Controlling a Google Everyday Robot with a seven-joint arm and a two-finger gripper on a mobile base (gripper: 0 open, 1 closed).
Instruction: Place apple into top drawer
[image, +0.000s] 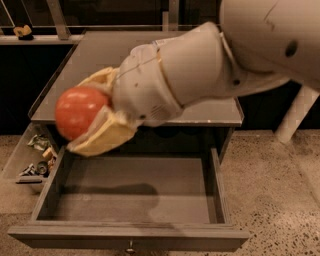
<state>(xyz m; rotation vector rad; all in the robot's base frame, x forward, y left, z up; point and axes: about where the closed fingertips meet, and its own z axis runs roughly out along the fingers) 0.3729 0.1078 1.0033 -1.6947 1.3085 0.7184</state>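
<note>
A robot's pale, two-finger gripper (84, 114) grasps a round red-orange apple (74, 111) in the air at the front-left corner of a grey cabinet's flat tabletop (100, 55). Its cream-yellow fingers (107, 132) are clamped on the fruit from above and below. The apple hangs clear of every surface, in front of the tabletop's front edge and over the left side of the wide, shallow grey top drawer (135, 197), which stands pulled out towards the camera.

The bulky off-white arm (200, 75) reaches in from the upper right, crossing the right half of the tabletop and hiding most of its right edge. A dark shadow lies across the drawer's grey floor, below the arm and the fruit. The drawer's flat front panel runs along the bottom of the view, with a small round metal knob (131, 246) at its middle (only the top of the knob shows).

Just left of the drawer, below the tabletop's left edge, sits a small pale side bin (20, 167) holding a jumble of odds and ends, too small to tell apart. Beyond the tabletop's back-left corner, a small yellowish object (22, 32) rests on a pale ledge; what it is cannot be told. The cabinet stands on a speckled stone floor (280, 195), and a slanting white post (294, 117) rises past the tabletop's right edge.
</note>
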